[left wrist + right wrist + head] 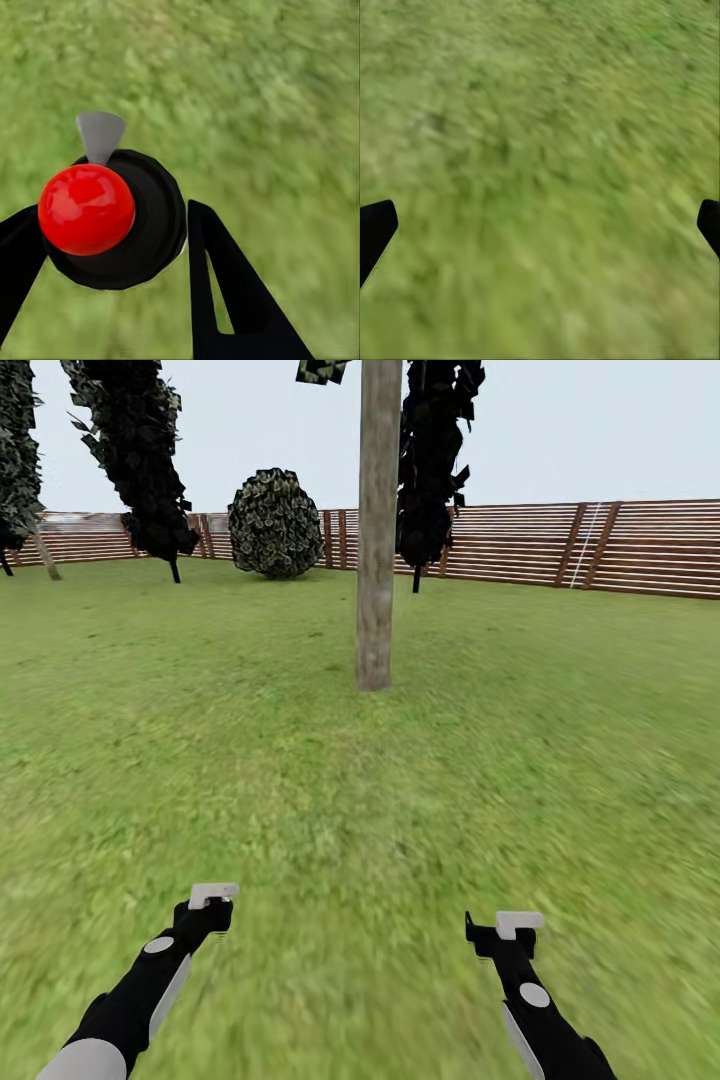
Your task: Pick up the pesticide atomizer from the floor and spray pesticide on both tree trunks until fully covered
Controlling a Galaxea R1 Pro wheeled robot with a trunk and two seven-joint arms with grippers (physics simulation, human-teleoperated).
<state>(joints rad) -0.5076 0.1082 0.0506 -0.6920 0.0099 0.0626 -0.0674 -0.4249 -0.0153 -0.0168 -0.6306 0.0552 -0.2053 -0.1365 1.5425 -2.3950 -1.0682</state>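
Two grippers hang low over the grass floor [350, 840]: the left gripper [105, 240] is clenched around one pesticide atomizer [112, 217], a dark round bottle with a red cap and grey nozzle, while the right gripper [540, 225] has its jaws spread wide and empty. One thick bare tree trunk [377, 530] rises at twelve o'clock, one round bush [275, 523] stands at eleven o'clock, and the slatted wooden fence [600, 545] spans the far edge.

Open grass [360, 830] lies ahead of my claws; only the tree trunk [377, 560] stands upper centre.
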